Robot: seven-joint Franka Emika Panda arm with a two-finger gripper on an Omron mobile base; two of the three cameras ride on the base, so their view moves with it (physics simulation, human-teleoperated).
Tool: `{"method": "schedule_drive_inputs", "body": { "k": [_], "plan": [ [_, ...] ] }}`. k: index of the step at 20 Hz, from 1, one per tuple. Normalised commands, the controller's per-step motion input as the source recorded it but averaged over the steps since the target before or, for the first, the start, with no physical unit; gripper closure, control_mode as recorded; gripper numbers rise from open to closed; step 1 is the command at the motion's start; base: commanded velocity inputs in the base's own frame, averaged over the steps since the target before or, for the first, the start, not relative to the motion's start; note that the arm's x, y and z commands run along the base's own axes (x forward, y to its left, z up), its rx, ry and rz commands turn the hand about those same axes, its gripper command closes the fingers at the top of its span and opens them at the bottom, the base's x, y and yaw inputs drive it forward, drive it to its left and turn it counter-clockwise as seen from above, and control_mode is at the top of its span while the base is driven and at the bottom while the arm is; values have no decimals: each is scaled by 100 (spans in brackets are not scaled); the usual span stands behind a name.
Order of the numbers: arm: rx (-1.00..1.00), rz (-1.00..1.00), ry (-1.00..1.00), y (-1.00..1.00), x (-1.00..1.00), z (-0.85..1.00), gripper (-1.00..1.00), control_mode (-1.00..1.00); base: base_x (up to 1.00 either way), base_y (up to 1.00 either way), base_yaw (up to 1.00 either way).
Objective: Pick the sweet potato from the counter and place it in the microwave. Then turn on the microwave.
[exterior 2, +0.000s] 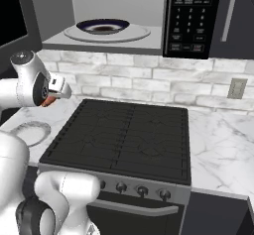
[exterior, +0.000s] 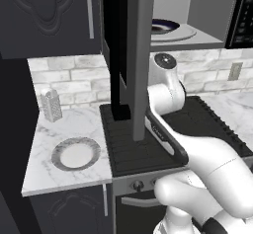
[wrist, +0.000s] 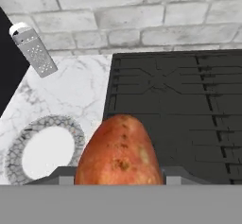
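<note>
Beside the stovetop (wrist: 175, 109), grater (wrist: 34, 50) and plate (wrist: 42, 150) flank the claw-held sweet potato (wrist: 120, 152).

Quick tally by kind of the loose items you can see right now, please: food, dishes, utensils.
Food: 1, the sweet potato held in the gripper
Dishes: 2, the plate on the counter and the bowl in the microwave
Utensils: 1, the grater
Total: 4

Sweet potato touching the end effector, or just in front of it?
Touching. In the hand view the sweet potato sits wedged between the two fingertips of the end effector, raised above the stovetop and the plate.
</note>
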Motion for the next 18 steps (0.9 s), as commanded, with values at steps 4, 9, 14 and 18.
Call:
{"method": "schedule_drive_inputs", "body": {
  "k": [4,9,14,18],
  "plan": [
    [-13,0,0,-72,-47,32,100,-100,0,0,0],
    [-6,0,0,-64,-42,29,100,-100,0,0,0],
    [-3,0,0,-58,-48,52,100,-100,0,0,0],
    [-1,0,-4,-30,-38,72,100,-100,0,0,0]
  ]
}}
